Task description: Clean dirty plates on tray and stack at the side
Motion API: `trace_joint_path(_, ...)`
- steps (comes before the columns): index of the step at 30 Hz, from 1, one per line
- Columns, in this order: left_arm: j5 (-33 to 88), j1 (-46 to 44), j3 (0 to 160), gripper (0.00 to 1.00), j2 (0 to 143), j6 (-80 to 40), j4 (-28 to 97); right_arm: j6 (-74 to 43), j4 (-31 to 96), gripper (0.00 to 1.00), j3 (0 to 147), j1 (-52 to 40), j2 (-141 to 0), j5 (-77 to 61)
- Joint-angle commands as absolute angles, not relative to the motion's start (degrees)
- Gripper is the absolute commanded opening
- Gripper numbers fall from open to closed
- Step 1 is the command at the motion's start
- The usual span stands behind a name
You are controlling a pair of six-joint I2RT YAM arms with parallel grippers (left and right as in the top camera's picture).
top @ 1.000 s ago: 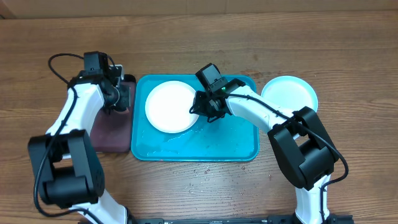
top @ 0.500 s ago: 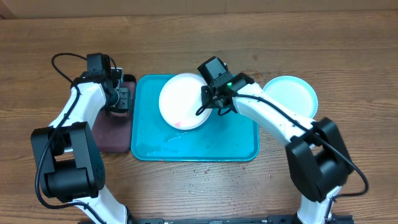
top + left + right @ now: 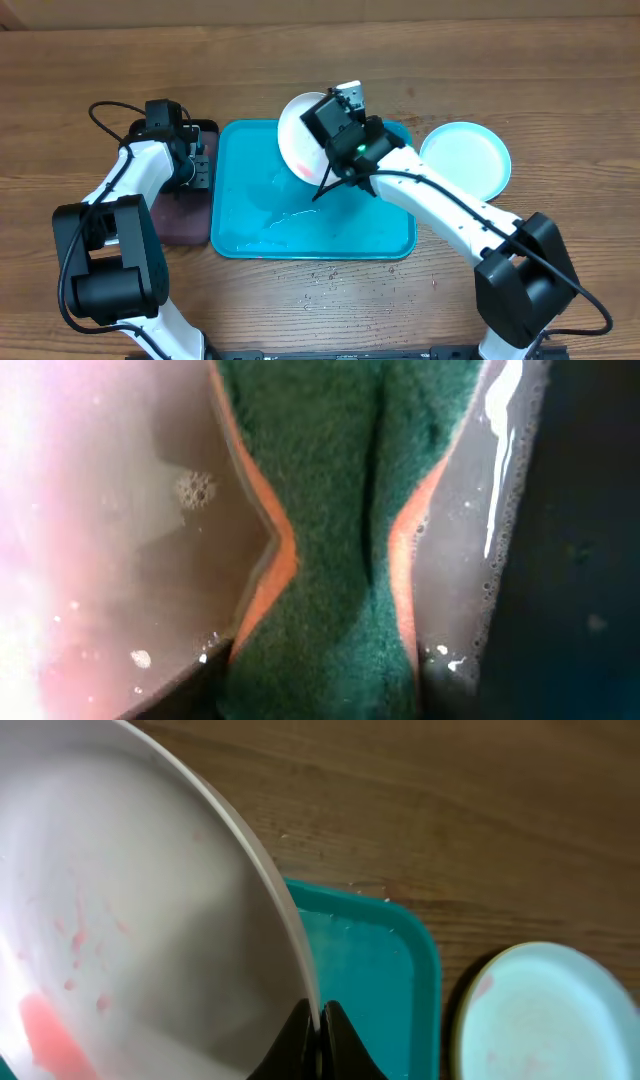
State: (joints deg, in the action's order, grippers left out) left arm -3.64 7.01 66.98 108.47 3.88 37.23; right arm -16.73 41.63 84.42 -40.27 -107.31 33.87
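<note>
Right claw (image 3: 318, 1025): I have it closed tight on the rim of the white plate (image 3: 150, 910), fingertips meeting across the thin edge at the bottom centre of the wrist view. The plate hangs clear of the tray (image 3: 240, 225), tipped steeply on edge above the tray's upper middle, with its red smears (image 3: 45, 1020) on the raised face. I judge that this tilt offers the soiled face for wiping and lets drips fall onto the wet tray floor rather than the table (image 3: 560, 60). The right arm (image 3: 450, 205) runs from the lower right diagonally up across the tray, wrist rolled.

Left claw (image 3: 194, 166): pinched on a green-and-orange sponge (image 3: 330, 530), squeezing its waist, low in the dark maroon tray (image 3: 170, 220) at centre left, where sudsy water (image 3: 190, 488) shows. I take this as wetting the sponge. The left arm (image 3: 125, 185) is bent, elbow toward the left edge.

The light cyan plate (image 3: 466, 158) lies flat on the table just beside the tray's upper right corner, probably the base of the stack.
</note>
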Motion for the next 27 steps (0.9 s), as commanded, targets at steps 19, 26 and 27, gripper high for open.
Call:
trace_joint_path(19,-3.6,7.2,66.4,0.07,109.0,3.6,36.6,-16.0,37.1,0.04,86.0,-50.0,-105.0,67.3)
trace_joint_path(26,-3.5,7.2,70.1,0.44,108.9,1.8,40.0,-14.7,36.2,0.04,86.0,-50.9,-105.0,69.5)
trace_joint_path(27,-3.4,7.2,70.9,0.45,108.9,1.6,40.6,-14.7,36.1,0.04,86.0,-50.9,-105.0,69.9)
